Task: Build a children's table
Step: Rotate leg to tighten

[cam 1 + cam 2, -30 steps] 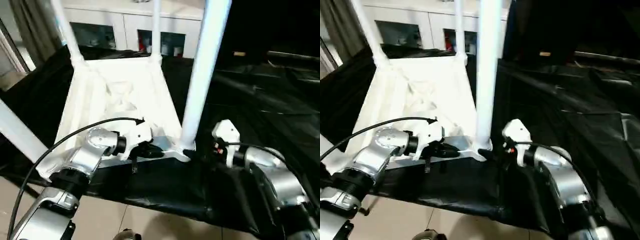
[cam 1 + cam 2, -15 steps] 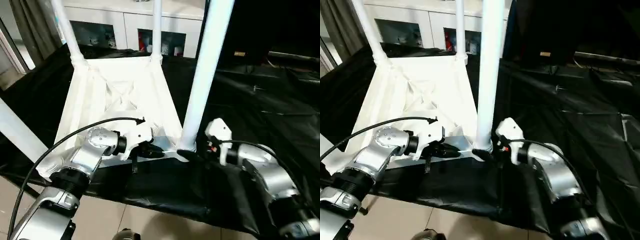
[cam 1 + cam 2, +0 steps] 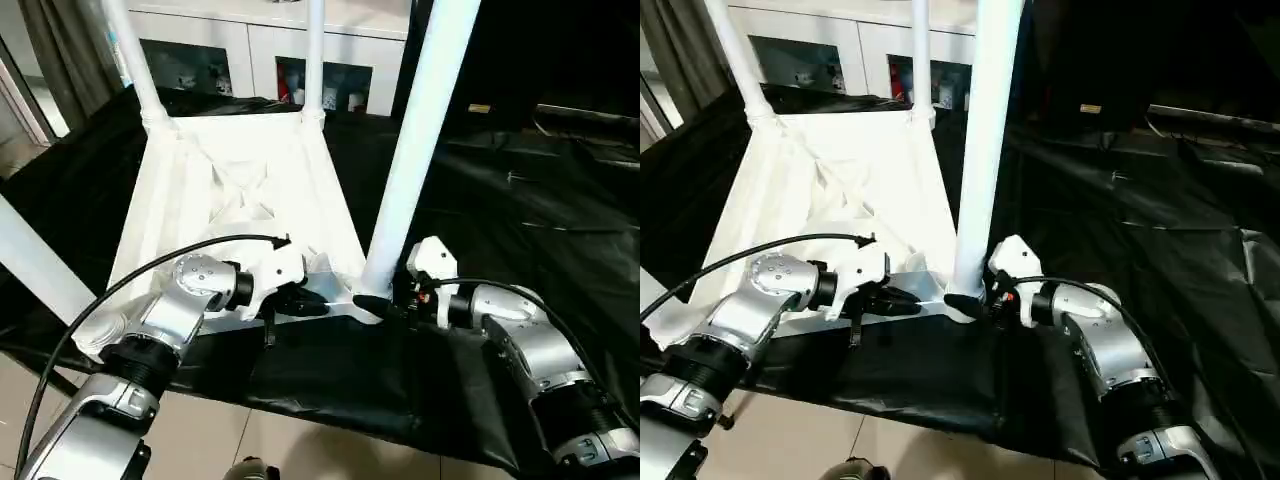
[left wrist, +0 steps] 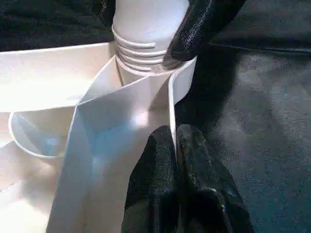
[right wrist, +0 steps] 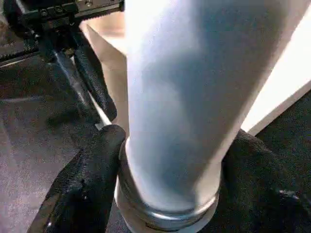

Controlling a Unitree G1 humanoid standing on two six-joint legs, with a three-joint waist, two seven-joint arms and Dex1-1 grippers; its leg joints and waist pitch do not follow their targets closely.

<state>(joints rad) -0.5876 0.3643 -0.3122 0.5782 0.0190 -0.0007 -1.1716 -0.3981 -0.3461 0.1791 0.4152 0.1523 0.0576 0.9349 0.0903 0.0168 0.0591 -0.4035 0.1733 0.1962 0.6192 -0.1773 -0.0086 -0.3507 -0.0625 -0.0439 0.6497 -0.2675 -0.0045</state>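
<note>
The children's table lies upside down, its white ribbed tabletop (image 3: 240,190) on black cloth with legs standing up from the corner sockets. The near right leg (image 3: 420,140) rises from the front corner. My left gripper (image 3: 315,300) is shut on the tabletop's thin front rim just beside that corner; in the left wrist view its fingers (image 4: 160,160) pinch the rim. My right gripper (image 3: 378,305) grips the base of the near right leg, one black finger (image 5: 92,179) on each side of its collar.
Other legs stand at the far left (image 3: 135,60), far right (image 3: 315,50) and near left (image 3: 35,265) corners. A white cabinet with glass doors (image 3: 260,50) is behind. Black cloth (image 3: 500,200) covers the work surface; its front edge drops to a tiled floor (image 3: 200,440).
My right gripper has moved left to the near right leg's base and its fingers have closed in around it. The left gripper has kept its hold on the rim.
</note>
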